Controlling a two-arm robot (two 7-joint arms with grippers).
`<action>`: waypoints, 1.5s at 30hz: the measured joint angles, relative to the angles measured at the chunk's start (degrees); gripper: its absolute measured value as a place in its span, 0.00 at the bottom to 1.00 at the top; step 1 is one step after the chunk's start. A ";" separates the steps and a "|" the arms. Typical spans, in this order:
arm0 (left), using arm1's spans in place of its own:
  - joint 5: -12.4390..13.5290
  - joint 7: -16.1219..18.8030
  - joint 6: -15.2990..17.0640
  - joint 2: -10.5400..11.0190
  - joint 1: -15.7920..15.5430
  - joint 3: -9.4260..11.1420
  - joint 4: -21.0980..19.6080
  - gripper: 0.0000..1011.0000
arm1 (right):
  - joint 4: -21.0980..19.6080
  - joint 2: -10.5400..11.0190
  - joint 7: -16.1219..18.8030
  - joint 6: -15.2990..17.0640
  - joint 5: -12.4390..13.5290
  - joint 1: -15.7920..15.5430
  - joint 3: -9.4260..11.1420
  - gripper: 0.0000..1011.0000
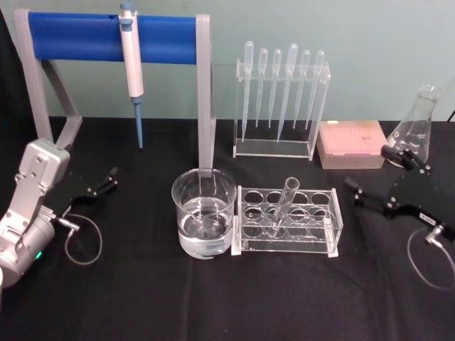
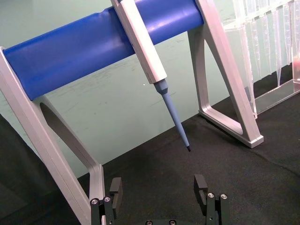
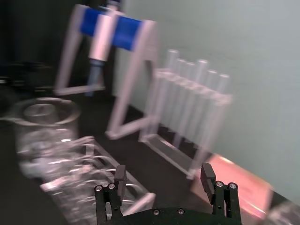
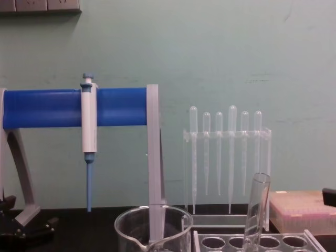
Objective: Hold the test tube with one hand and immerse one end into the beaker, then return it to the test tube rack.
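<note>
The test tube [image 1: 284,204] is standing in the test tube rack [image 1: 321,245], rounded end down among the holes and open rimmed mouth up. Which row it is sitting in cannot be told. Its long axis is running close to upright but leaning. In the head view the mouth is tipping toward the robot's right and away from it, and in the chest view the upper end is likewise slanting right. Nothing is gripping it.

The beaker [image 1: 204,213] is standing just beside the rack on the robot's left, holding clear liquid in its lower part, with its mouth facing up.

The left gripper [image 1: 108,180] is lying out at the left of the black table [image 1: 142,298], well apart from the beaker. Its fingers are spreading wide with nothing between them, as the left wrist view shows. The right gripper [image 1: 370,168] is sitting to the right of the rack, near it but not touching. Its fingers are also spread apart and empty, pointing toward the rack's side.
</note>
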 joint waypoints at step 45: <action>0.00 0.00 0.00 0.00 0.00 0.00 0.00 0.99 | -1.24 -4.88 13.45 8.92 1.20 5.94 -5.09 0.99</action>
